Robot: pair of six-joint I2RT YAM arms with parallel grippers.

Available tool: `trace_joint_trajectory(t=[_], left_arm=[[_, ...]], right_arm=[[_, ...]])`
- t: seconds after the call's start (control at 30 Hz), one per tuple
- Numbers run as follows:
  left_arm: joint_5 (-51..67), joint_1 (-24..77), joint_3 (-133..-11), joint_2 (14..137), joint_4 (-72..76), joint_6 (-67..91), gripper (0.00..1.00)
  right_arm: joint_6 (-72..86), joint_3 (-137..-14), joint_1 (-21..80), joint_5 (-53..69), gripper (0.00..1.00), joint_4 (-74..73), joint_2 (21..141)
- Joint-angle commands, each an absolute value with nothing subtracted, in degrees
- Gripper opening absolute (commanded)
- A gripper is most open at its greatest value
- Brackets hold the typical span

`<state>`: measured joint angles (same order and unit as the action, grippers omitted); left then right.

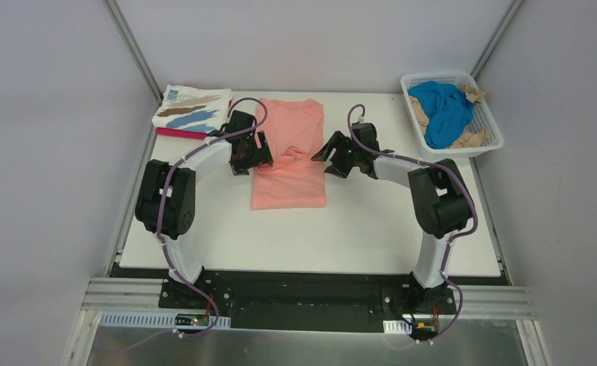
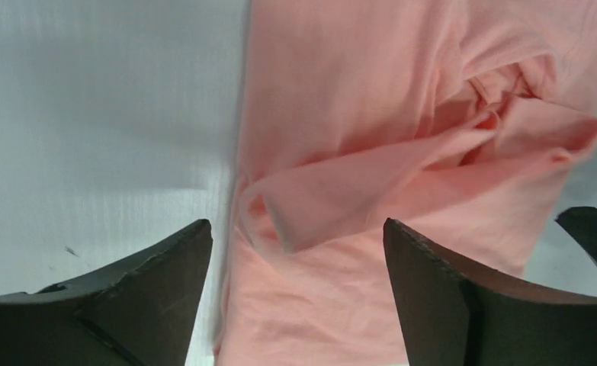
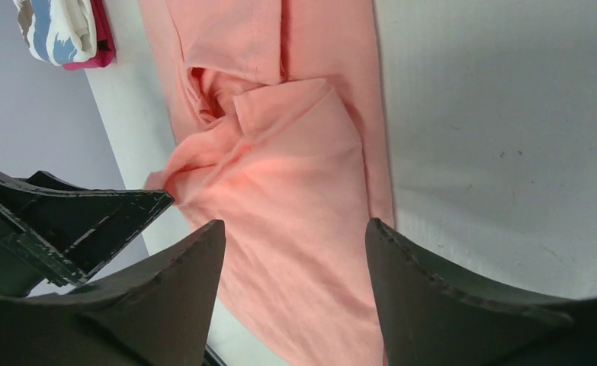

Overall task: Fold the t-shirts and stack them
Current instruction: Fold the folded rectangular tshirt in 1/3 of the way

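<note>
Our left gripper (image 2: 296, 229) sits closest to its wrist camera, fingers spread wide with nothing between them. It straddles the left border of the salmon-pink t-shirt (image 2: 356, 91), one finger over bare table (image 2: 89, 114) and the other over cloth. Our right gripper (image 3: 295, 225) mirrors it on the far side, also splayed and empty, above the shirt's right border. From above we see the pink shirt lying in the middle of the table as a narrow lengthwise strip, with both claws flanking its midline. The trouble, as we judge it, is the rumpled ridge across the middle, where a loose flap (image 2: 402, 175) is bunched and stands off the layers beneath. If we close on that flap alone, we lift only the top layer and the lengthwise fold opens. If we bite too deep, we may drag the whole strip across the table and skew it. The two claws also face each other across a narrow strip, so fingers converging on the centre could knock together. Uneven height or timing between the arms would leave the cross-fold crooked. A lopsided bundle would sit badly on the folded white brushstroke t-shirt (image 1: 192, 110), which rests on the magenta t-shirt (image 1: 181, 133) at the table's far left. The bright blue t-shirt (image 1: 444, 107) and tan t-shirt (image 1: 470, 139) wait crumpled in the white lattice basket (image 1: 493, 126).
</note>
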<state>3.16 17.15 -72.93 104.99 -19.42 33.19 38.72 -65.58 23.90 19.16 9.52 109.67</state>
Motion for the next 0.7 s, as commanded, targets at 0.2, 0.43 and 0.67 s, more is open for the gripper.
trace_joint_trajectory(t=[0.2, 0.43, 0.67], left_arm=[[2.2, 16.7, -64.8, 87.9, -19.6, 34.4, 0.99], [5.8, 16.8, -53.2, 79.0, -19.6, 37.6, 0.99], [7.7, 16.8, -44.2, 78.0, -18.4, 41.9, 0.95]], right_arm=[[33.6, -61.3, 26.2, 20.2, 1.0, 6.7, 97.2], [36.2, -52.9, 29.9, 14.1, 1.0, 1.2, 89.9], [42.5, -47.0, 30.5, 10.2, 0.99, 0.3, 87.6]])
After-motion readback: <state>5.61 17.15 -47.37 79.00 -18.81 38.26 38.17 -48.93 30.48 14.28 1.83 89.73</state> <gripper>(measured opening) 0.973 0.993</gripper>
